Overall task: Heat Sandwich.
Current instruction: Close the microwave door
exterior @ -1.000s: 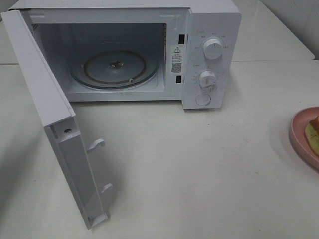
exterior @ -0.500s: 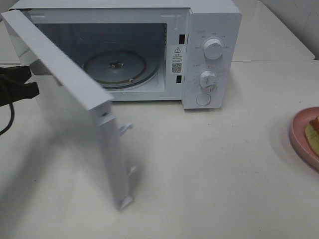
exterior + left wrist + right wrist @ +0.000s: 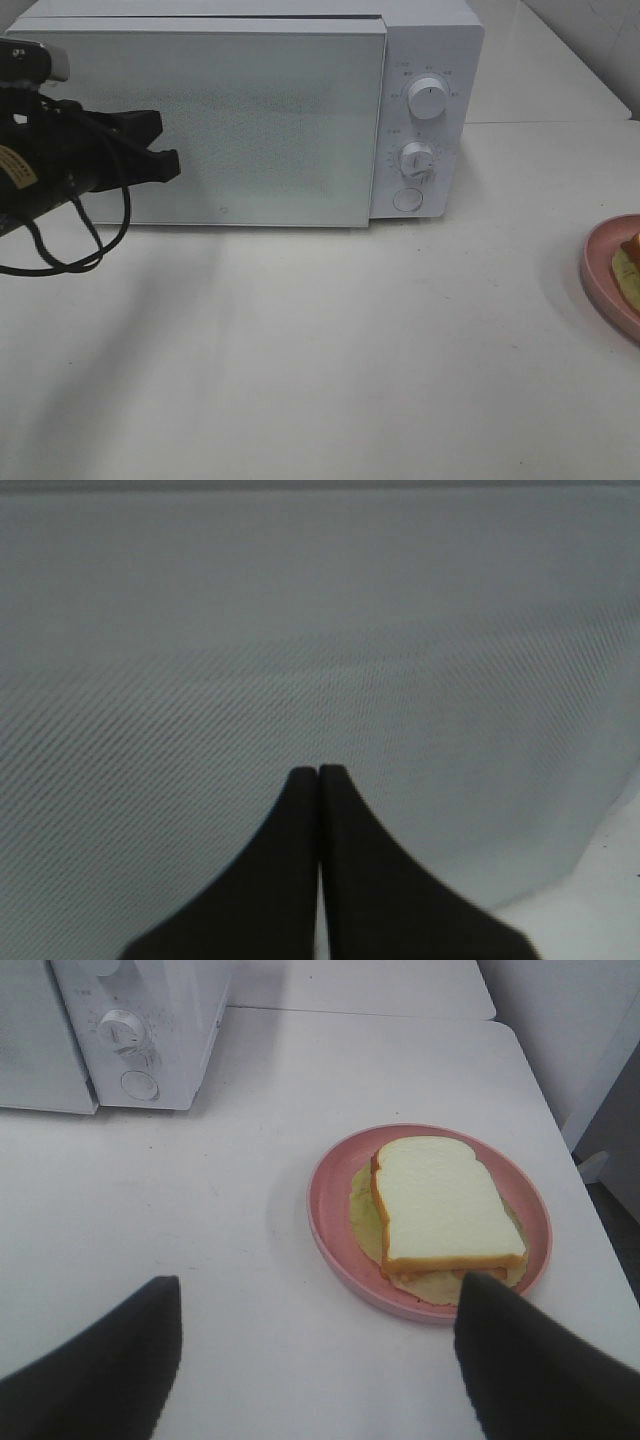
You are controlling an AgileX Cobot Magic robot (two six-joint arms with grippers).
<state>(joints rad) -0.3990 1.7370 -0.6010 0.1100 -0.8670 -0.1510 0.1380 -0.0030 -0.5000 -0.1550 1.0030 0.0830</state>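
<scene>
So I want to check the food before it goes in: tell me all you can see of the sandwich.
The sandwich lies flat on a round pink plate on the white table, to the right of the microwave, apart from it. Its top is a thick square slice of white bread with a tan-brown crust. Pale yellow-green filling spreads out past the bread's edges onto the plate. Neither gripper touches it; the right gripper hangs open short of the plate. The high camera shows only a sliver at the frame's right edge.

one microwave (image 3: 250, 110), one sandwich (image 3: 442, 1210), one plate (image 3: 330, 1230)
</scene>
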